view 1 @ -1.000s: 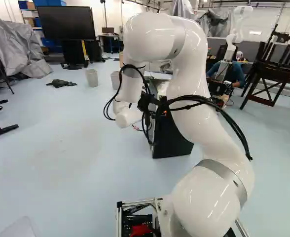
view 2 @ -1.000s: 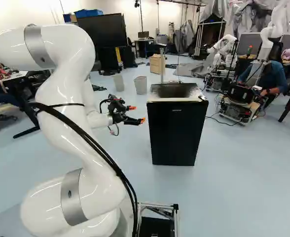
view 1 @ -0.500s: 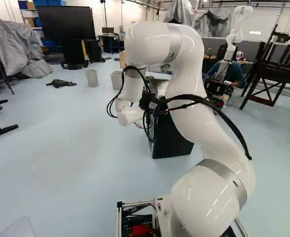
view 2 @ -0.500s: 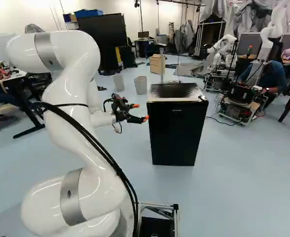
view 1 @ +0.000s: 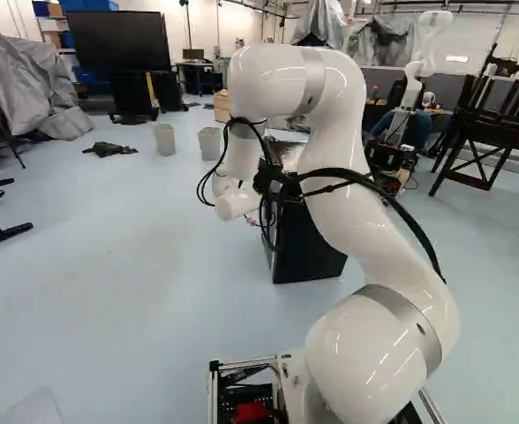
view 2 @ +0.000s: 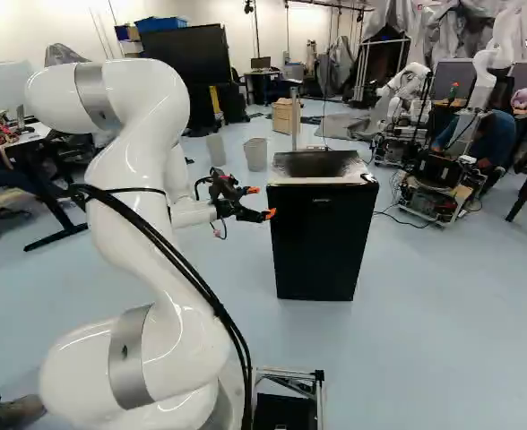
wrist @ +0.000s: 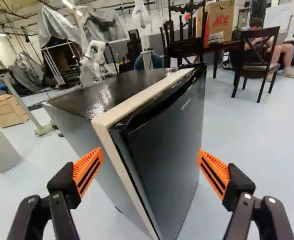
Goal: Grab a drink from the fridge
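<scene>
Ahead in the left base view, the arm partly hides the fridge.

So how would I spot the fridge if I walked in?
Find the closest white arm and follow it to its black hand. Just ahead of that stands the fridge, a boxy cabinet. Unlike the two small pale bins farther back, it has a black door and a glossy dark top.
</scene>
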You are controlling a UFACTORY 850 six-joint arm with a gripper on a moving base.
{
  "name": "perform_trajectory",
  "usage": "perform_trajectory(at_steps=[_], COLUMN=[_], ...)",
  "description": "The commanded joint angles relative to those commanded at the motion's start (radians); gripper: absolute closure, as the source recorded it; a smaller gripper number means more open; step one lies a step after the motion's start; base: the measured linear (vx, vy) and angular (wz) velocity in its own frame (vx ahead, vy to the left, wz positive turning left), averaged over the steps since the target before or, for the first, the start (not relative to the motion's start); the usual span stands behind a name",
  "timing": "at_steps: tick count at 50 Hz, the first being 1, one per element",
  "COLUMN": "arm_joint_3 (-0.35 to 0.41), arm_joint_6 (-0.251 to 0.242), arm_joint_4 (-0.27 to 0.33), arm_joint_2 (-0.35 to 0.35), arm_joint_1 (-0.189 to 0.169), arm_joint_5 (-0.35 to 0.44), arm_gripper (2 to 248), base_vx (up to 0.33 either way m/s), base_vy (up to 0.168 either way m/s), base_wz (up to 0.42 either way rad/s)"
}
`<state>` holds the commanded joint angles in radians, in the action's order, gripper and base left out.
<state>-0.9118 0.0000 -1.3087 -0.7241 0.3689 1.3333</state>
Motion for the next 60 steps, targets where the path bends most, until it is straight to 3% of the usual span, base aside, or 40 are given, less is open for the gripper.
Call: perform_trajectory(at_steps=[38, 60], arm_joint_3=[-0.016, 0.064], arm_joint_6=[0.0, 0.0], arm_joint_4=[0.0, 0.0], arm_joint_2=[-0.008, 0.035], arm_joint_1=[-0.047, -0.042], arm_joint_5=[0.0, 0.0], arm_gripper=[3, 3], base_vx=[0.0, 0.0], base_vy=[0.0, 0.0], base_wz=[0.0, 0.0])
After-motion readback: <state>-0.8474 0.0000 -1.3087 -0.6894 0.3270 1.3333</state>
